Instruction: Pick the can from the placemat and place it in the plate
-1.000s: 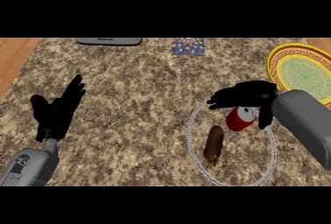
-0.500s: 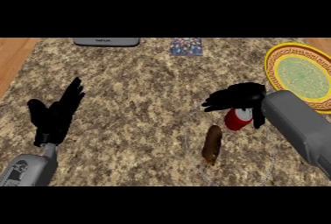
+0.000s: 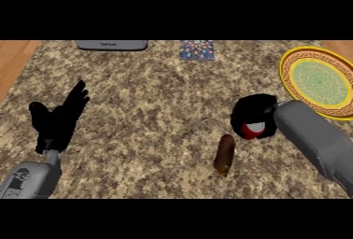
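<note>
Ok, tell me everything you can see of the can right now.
Only part of the can shows: a red body with a white patch, the rest hidden by the right hand, whose black fingers curl round it. It sits over the speckled counter, left of the yellow-rimmed plate and not yet in it. Its tilt cannot be told.

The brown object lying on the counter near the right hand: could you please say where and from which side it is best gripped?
Grip the brown object across its narrow middle, coming from above. It lies flat and elongated, so fingers would probably close best across its short width.
</note>
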